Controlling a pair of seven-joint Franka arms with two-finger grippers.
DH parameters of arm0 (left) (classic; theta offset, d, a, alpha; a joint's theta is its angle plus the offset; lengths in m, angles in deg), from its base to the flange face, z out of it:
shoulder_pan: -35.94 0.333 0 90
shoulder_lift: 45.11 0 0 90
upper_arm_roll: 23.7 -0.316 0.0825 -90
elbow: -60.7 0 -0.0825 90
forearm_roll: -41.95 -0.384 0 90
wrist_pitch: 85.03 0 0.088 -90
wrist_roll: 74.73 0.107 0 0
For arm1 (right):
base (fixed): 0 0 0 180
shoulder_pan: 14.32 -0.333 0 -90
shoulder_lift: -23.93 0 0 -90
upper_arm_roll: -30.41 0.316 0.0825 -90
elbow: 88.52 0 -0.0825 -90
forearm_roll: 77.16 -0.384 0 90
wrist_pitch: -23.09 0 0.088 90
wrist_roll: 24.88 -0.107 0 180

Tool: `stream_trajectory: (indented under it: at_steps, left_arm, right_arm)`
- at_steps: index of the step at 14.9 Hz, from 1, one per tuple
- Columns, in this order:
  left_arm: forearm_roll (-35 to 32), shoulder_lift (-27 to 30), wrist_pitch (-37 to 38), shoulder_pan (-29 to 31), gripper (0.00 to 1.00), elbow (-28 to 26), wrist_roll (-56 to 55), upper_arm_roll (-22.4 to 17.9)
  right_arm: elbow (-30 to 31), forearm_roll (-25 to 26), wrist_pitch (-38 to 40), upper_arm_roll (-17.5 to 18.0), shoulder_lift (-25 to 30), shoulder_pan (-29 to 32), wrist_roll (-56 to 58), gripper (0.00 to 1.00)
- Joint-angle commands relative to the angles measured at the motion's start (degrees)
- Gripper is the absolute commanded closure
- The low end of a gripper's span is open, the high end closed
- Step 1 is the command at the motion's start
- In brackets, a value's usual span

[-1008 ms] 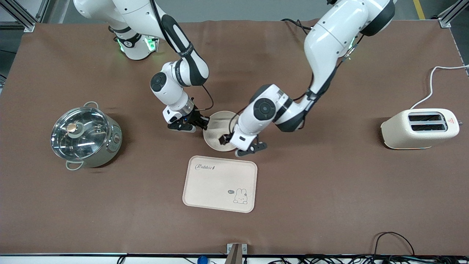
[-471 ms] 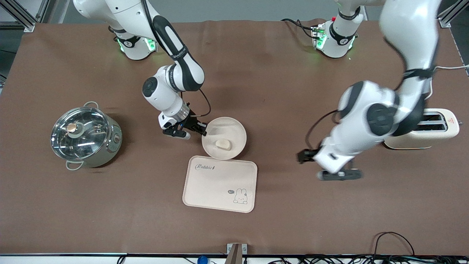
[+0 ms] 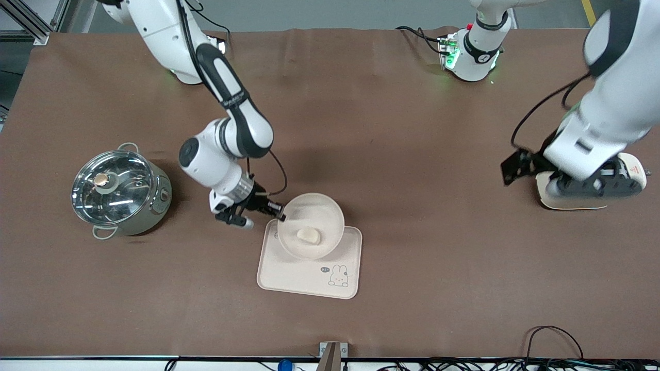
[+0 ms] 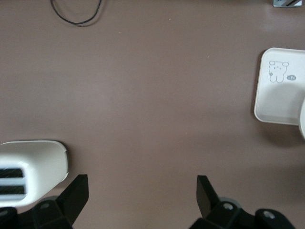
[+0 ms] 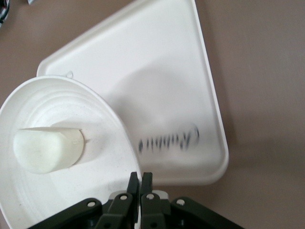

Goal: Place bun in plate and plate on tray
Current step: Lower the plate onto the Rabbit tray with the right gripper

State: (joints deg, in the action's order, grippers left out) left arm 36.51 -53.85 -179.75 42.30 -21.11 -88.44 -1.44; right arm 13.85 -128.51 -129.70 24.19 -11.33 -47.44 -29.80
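The round cream plate [image 3: 320,207] [image 5: 95,112] hangs a little above the tray [image 3: 294,273] [image 5: 157,81], over the tray's end farther from the front camera. My right gripper [image 3: 278,212] [image 5: 140,176] is shut on the plate's rim. The small cream bun [image 3: 308,236] [image 5: 47,149] lies inside the plate. The tray's bunny drawing shows uncovered, and the plate casts a shadow on the lettering. My left gripper [image 3: 554,178] [image 4: 140,183] hangs open and empty over the table beside the toaster [image 3: 582,203] [image 4: 31,164]. From there the tray [image 4: 279,95] shows farther off.
A steel pot with a glass lid [image 3: 119,191] stands toward the right arm's end of the table. The cream toaster stands toward the left arm's end, partly covered by the left hand. Cables run along the table edge nearest the front camera.
The right gripper has carried the plate with the bun off the table to over the tray. The left arm has swung away from the plate to the toaster, open throughout.
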Motion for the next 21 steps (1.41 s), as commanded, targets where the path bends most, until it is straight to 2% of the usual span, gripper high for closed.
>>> stream_trajectory:
  at_steps: [1, 2, 5, 7, 9, 10, 15, 18, 19, 21]
  left_arm:
    - [0.0, 3.8, 3.6, 0.3, 0.00, -2.2, 1.4, 0.0]
    - [0.1, 4.1, 5.4, 0.2, 0.00, -2.3, 1.5, -0.4]
    - [2.0, 6.0, 7.0, -2.6, 0.00, -2.3, 1.6, -5.1]
    - [2.3, 6.9, 7.2, -7.6, 0.00, -2.8, 3.7, -11.0]
    - [2.5, 7.4, 7.0, -14.1, 0.00, -3.4, 7.6, -19.1]
    - [2.8, 7.8, 7.0, -15.3, 0.00, -4.1, 7.7, -20.7]
    - [2.8, 7.1, 6.9, -15.3, 0.00, -3.5, 7.8, -20.2]
    - [3.1, 5.4, 6.8, -15.0, 0.00, -1.0, 7.9, -20.2]
    - [3.2, 5.2, 6.8, -14.9, 0.00, -0.5, 7.9, -20.2]
    - [6.0, 4.4, 6.7, -14.5, 0.00, 0.2, 7.9, -20.7]
  right_arm:
    - [-13.8, 5.2, 7.7, 0.6, -8.8, 5.7, -0.4, 1.00]
    - [-14.5, 6.3, 9.6, 0.6, -9.0, 6.3, -0.7, 1.00]
    - [-14.3, 6.9, 9.9, 0.5, -9.3, 6.2, -0.7, 1.00]
    - [-14.3, 8.8, 9.8, 0.5, -9.7, 6.1, -0.7, 1.00]
    - [-14.3, 9.1, 9.4, 0.5, -10.4, 5.7, -0.7, 1.00]
    - [-14.3, 9.3, 9.4, 0.5, -10.5, 5.4, -0.7, 1.00]
    - [-14.5, 10.1, 9.0, 0.5, -11.3, 5.2, -0.7, 1.00]
    - [-14.6, 10.0, 8.9, 0.5, -11.7, 5.3, -0.7, 1.00]
    - [-14.6, 9.9, 9.0, 0.6, -11.7, 5.3, -0.8, 0.96]
    - [-14.7, 9.3, 8.9, 0.6, -11.7, 5.4, -1.3, 0.52]
